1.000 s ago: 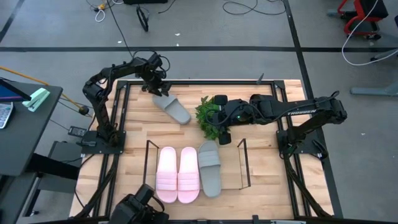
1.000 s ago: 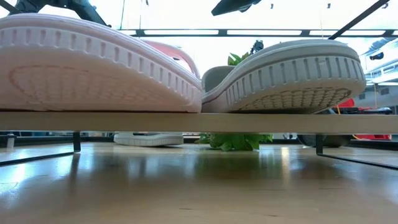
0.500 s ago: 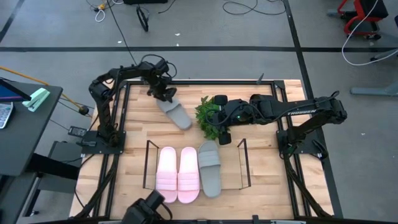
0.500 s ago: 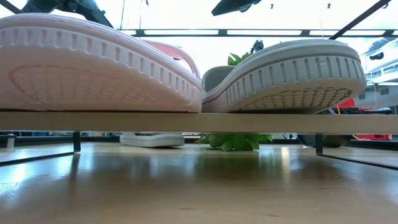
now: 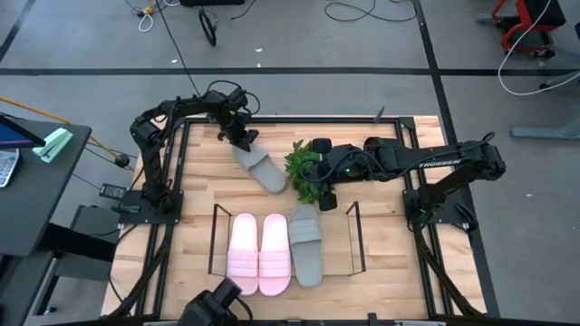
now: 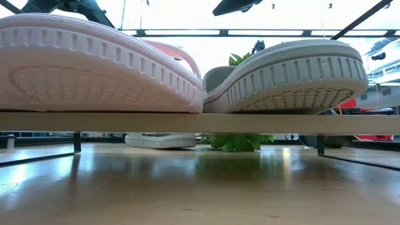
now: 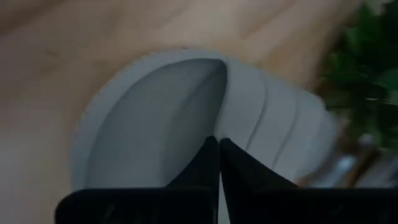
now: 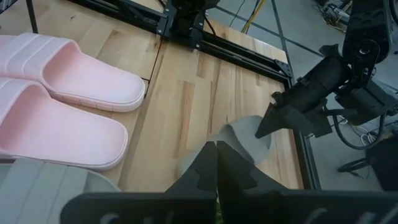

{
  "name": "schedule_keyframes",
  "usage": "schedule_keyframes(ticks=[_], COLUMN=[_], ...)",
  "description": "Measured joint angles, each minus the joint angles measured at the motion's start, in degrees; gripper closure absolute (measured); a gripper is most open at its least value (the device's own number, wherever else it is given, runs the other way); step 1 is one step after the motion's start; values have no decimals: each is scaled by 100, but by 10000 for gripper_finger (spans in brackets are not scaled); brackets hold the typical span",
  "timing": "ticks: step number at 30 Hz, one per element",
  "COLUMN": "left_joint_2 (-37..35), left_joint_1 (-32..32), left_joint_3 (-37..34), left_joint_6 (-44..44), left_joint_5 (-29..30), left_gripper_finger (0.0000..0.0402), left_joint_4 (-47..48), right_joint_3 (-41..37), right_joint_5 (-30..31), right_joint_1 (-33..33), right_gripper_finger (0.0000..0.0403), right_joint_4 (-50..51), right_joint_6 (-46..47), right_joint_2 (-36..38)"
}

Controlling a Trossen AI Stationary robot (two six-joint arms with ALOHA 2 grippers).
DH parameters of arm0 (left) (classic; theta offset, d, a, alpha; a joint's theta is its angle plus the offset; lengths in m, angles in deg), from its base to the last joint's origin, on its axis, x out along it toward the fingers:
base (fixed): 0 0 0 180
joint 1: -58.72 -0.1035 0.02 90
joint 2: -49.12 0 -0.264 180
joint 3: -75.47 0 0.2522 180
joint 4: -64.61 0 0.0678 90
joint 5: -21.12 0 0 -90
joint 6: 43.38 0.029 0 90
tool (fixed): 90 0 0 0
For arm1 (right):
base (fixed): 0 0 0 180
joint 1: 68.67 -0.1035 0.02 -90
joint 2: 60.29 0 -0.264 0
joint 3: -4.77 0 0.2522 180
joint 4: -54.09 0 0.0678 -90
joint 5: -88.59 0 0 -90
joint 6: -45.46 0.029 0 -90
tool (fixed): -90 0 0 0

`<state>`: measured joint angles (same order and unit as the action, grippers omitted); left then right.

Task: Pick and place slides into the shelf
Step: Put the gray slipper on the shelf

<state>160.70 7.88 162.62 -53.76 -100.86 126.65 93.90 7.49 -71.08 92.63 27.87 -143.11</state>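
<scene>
A loose grey slide [image 5: 259,167] lies flat on its sole on the table's far middle, next to a green plant [image 5: 302,170]. My left gripper [image 5: 242,138] is shut at its far end; the left wrist view shows the shut fingers [image 7: 219,142] over the footbed. The shelf [image 5: 352,237] at the near middle carries two pink slides [image 5: 243,254] [image 5: 275,254] and a grey slide [image 5: 305,243]. My right gripper [image 5: 315,174] is shut over the plant, fingertips together [image 8: 216,146], holding nothing. My left gripper has its shut fingertips on the heel part of the loose slide's footbed [image 7: 186,118], behind the strap [image 7: 273,118], with nothing between them. The fingers come slanting down from the table's far left. The slide lies flat on the table.
The plant stands close to the loose slide's toe end. The shelf's upright side frames [image 5: 216,237] rise on either side of the stored slides, with free room on the rack right of the grey one [image 5: 333,246]. A black frame edges the table [image 5: 178,172].
My left gripper has gone a little toward the table's right and near edges, onto the loose grey slide's far end. The slide has slid along the table the same way, closer to the plant, still flat.
</scene>
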Motion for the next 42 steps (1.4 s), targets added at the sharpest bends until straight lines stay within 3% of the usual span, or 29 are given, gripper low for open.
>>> schedule_keyframes(ticks=[9, 27, 35, 42], left_joint_2=[-320, -452, -454, -456], left_joint_1=[100, 327, 821, 1524], left_joint_3=[654, 3863, 4864, 5513], left_joint_6=[-62, 274, 27, -513], left_joint_5=[-271, -259, -277, -710], left_gripper_finger=[399, 401, 401, 401], left_joint_4=[463, 2549, 2996, 2956], right_joint_3=[0, 0, 0, 0], right_joint_5=[5, 864, 1078, 1362], right_joint_1=[0, -79, -334, -711], right_gripper_finger=[403, 403, 403, 403], right_joint_4=[4, 340, 860, 1177], right_joint_6=[-8, -4, 298, 467], right_joint_2=[-1, 561, 968, 1116])
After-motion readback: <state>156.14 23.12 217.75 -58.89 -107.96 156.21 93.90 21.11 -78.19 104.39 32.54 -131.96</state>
